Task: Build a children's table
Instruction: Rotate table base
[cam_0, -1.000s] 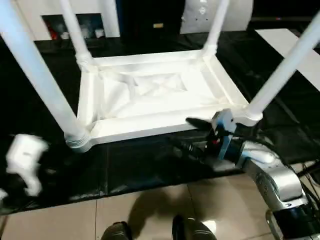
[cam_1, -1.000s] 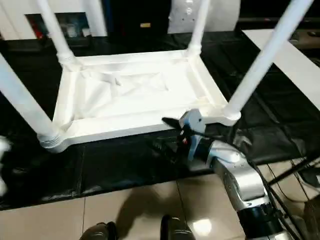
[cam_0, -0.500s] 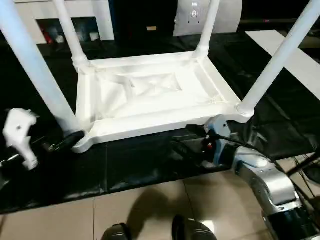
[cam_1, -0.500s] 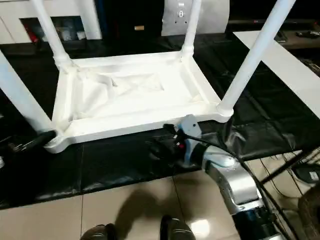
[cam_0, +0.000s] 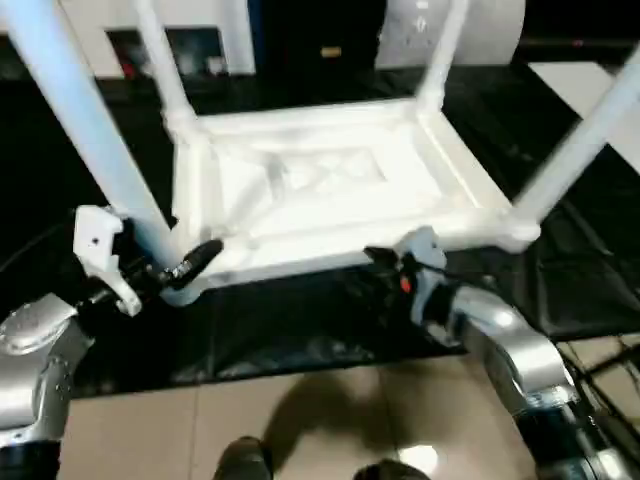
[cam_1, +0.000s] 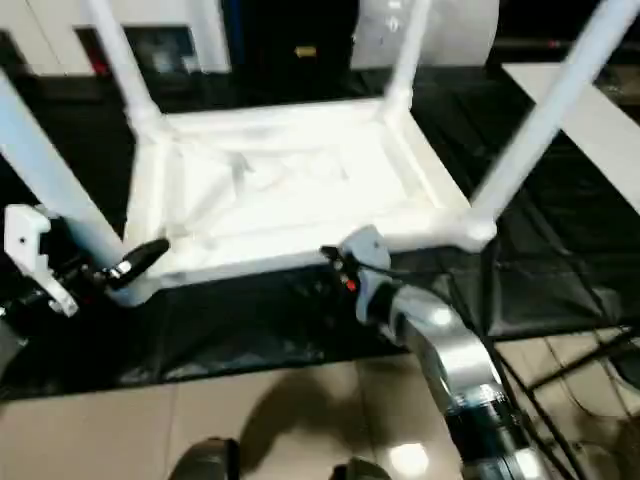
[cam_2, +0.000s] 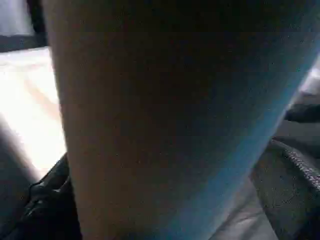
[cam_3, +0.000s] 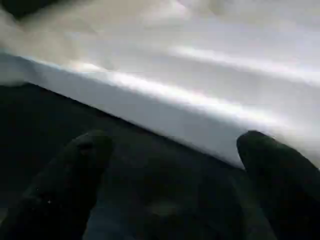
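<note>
Nearest me, along the table top's near rim, my right gripper hovers with fingers spread wide, touching nothing. At the near-left corner socket, my left gripper sits against the leg; I cannot tell whether it is spread or pinching. Beyond, the white top lies underside up on black sheeting, all four legs standing. My worry: pushing that near-left leg sideways could lever it loose or skid the whole table across the slick sheet.
</note>
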